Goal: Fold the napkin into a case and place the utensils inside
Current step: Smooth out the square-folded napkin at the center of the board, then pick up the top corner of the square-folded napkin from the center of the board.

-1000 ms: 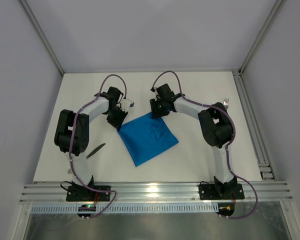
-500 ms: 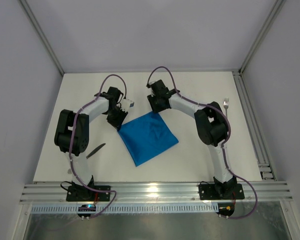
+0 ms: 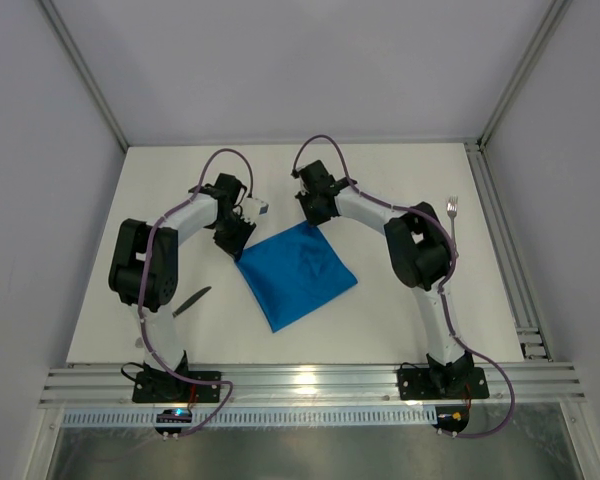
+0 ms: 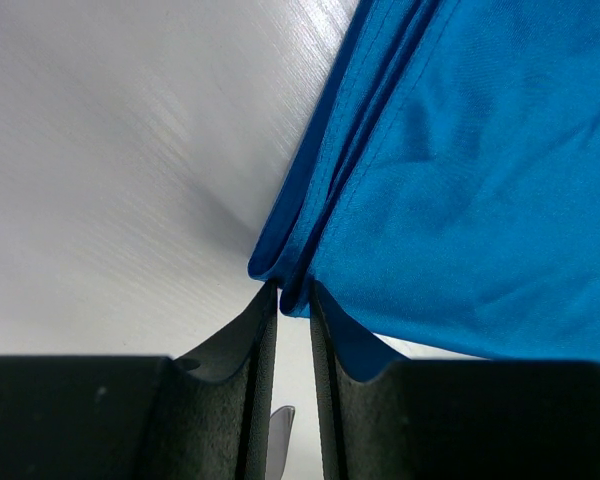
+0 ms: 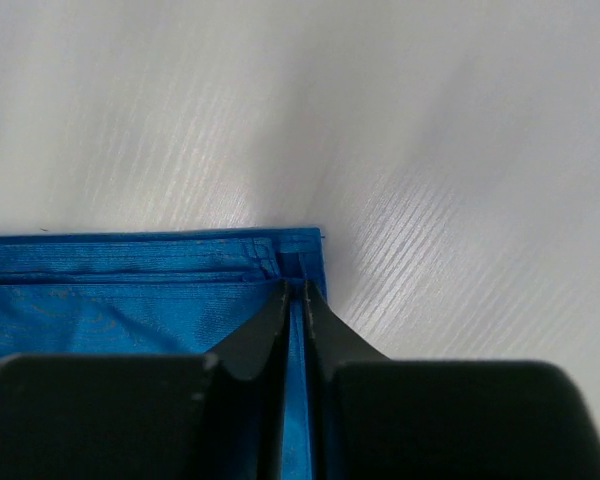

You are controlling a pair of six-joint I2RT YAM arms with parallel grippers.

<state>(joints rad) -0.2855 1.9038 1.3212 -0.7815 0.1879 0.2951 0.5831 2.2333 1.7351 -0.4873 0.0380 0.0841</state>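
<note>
1. Napkin, bright blue and folded into a layered square, lies flat near the middle of the white bench, turned so that its corners point left, right, near and far.
2. Toward the left side of the bench, the dark grey knife-like piece lies flat, well apart from the napkin.
3. The left gripper sits low at the napkin's left corner. In the left wrist view its fingers are clamped on the stacked folds there, with cloth bunched at their tips.
4. The right gripper is down at the napkin's far corner. In the right wrist view its fingers are drawn together on the hemmed corner, with a thin strip of blue in the slit between them.
5. Far right, the silver fork lies near the bench's edge, tines pointing away, well apart from the napkin.
</note>
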